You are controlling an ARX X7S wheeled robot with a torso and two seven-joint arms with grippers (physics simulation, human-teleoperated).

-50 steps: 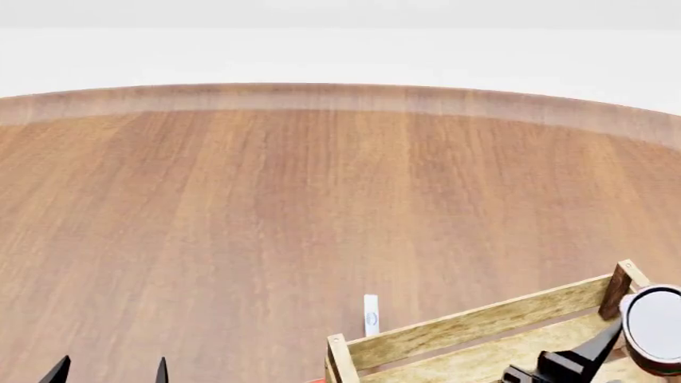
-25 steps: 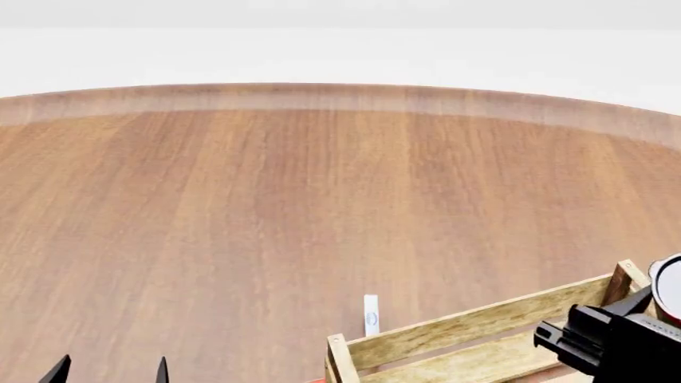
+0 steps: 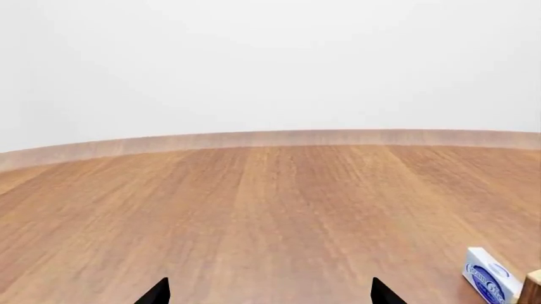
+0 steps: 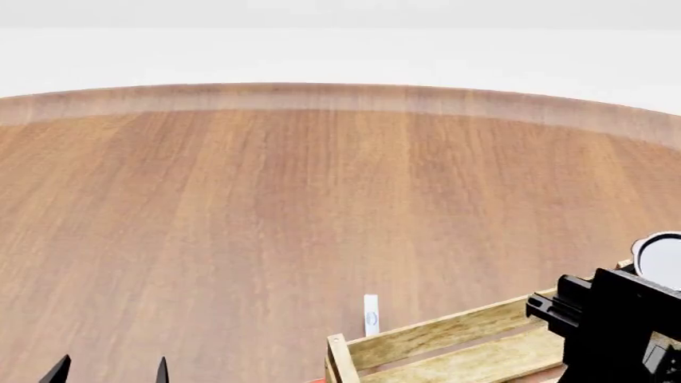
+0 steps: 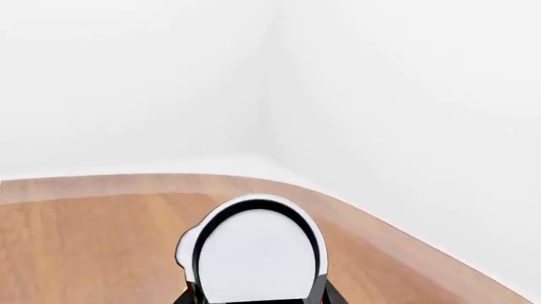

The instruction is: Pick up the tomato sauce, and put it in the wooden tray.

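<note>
The tomato sauce (image 4: 662,259) sits between the right gripper's (image 4: 649,299) fingers, above the wooden tray (image 4: 447,335); a small card (image 4: 371,313) stands left of it

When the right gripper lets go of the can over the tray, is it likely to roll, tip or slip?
The can shows a round, flat pale top, so it is probably a stiff cylinder that rolls if it lands on its side. Set upright, it should stand on the flat tray floor. Its smooth surface looks slippery in the right gripper.
</note>
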